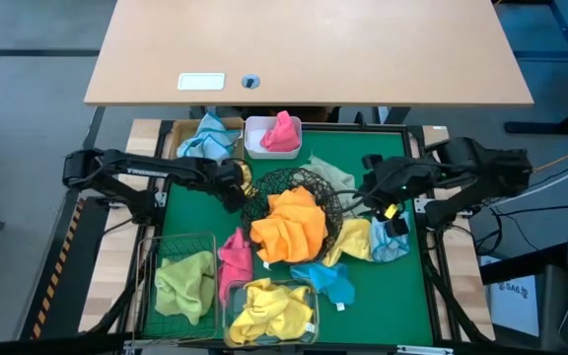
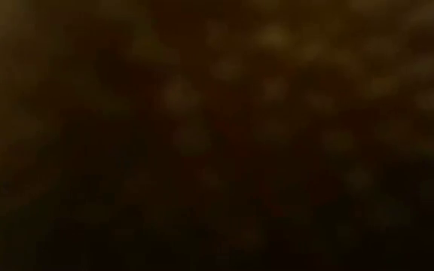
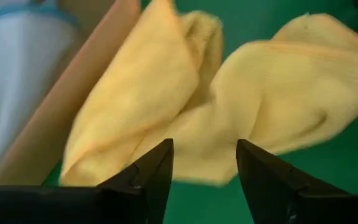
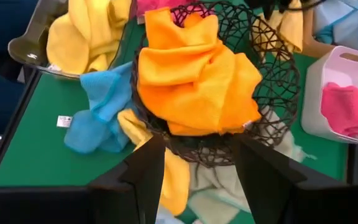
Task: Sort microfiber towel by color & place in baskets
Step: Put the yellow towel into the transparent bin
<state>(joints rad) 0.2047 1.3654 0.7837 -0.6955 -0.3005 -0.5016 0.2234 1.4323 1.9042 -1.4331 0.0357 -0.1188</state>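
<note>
From above, the left gripper (image 1: 237,183) sits beside the round black wire bowl (image 1: 331,197), over a pale yellow towel (image 1: 245,176) just showing under it. The right gripper (image 1: 375,192) hangs at the bowl's other side. Orange towel (image 1: 289,225) heaped in the bowl, pink one in the white plastic tub (image 1: 256,143), green in the green wire-mesh square basket (image 1: 161,251), yellow in the clear plastic box (image 1: 309,320).

Low view: dark, nothing readable.

Left wrist: fingers (image 3: 148,177) apart, nothing between them, yellow towel (image 3: 229,106) rumpled on the green mat just ahead. Soft, light, floppy, I'd say; pinch a raised fold, not a flat edge.

Right wrist: fingers (image 4: 145,171) spread and empty, facing the bowl (image 4: 278,87).
</note>
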